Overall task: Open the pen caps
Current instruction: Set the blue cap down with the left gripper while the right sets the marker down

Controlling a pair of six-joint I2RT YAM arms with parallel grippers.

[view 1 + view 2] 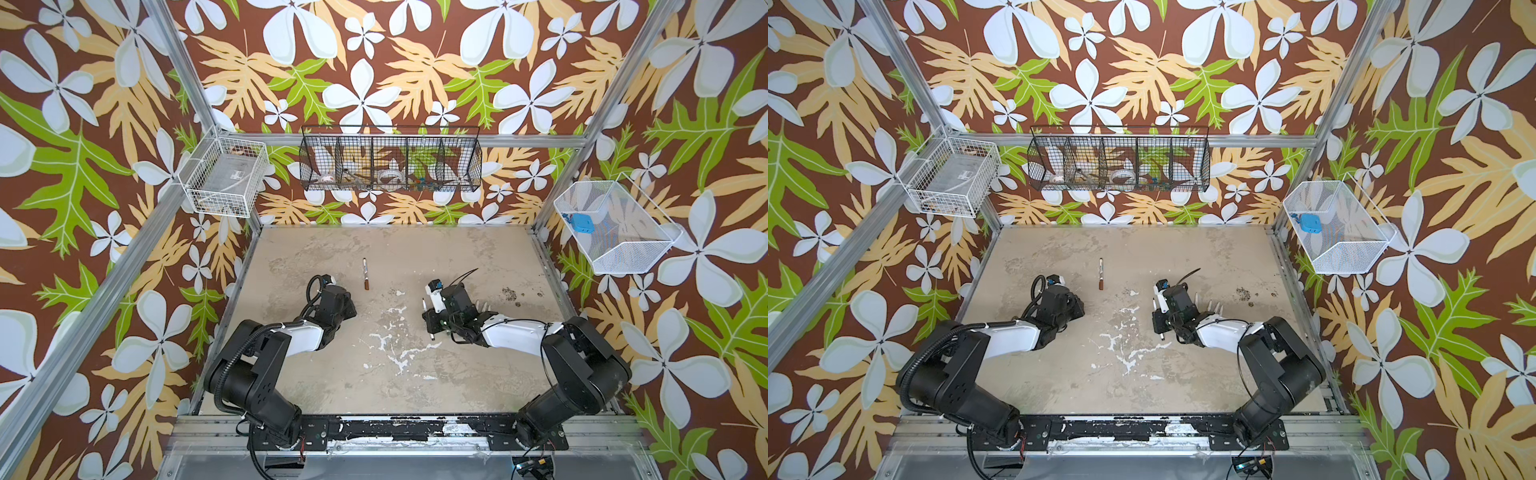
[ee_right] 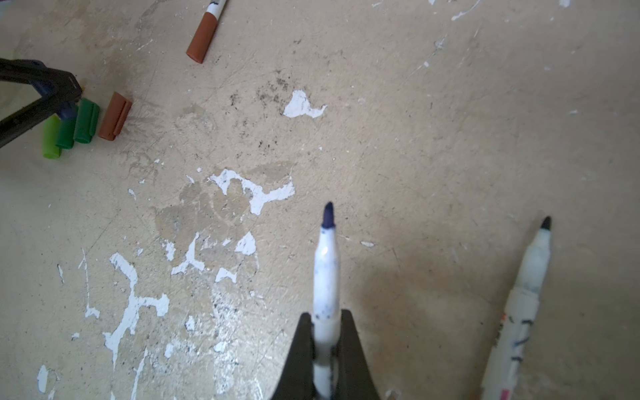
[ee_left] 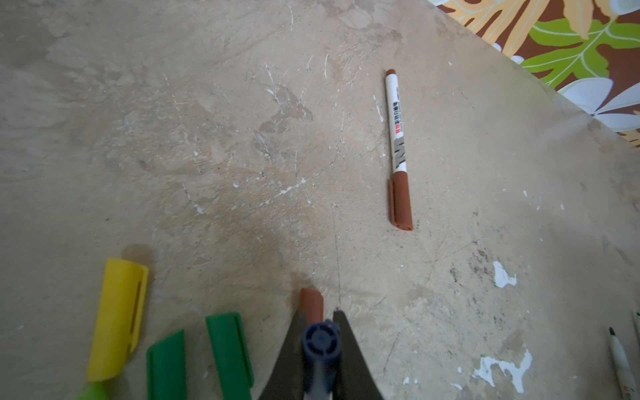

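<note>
**Left end effector** [image 3: 319, 316] closed on the blue cap [image 3: 320, 341]. **Right end effector** [image 2: 325, 313] closed on the bare blue marker [image 2: 325, 263], nib pointing away from it.

**Step in hand.** We judge the cap to be off, with set-down next. We would lower it beside the loose caps, clear of the brown cap [image 3: 311, 301] just under the jaws. We would let go only close to the tabletop [image 3: 242, 138], so it cannot roll.

**Counts.**
- Loose caps lie on the left half, midway between the near and far edges: one yellow cap [image 3: 117, 318], one green cap [image 3: 166, 367], a second green cap [image 3: 228, 349], one light green cap [image 2: 52, 140] and the brown one. That makes five lying, six with the held one.
- One capped marker [image 3: 396, 131] lies toward the far edge, left of centre.
- One bare marker [image 2: 519, 311] lies beside the right end effector.
- More markers [image 1: 486, 308] lie toward the right edge, too small to count.
</note>
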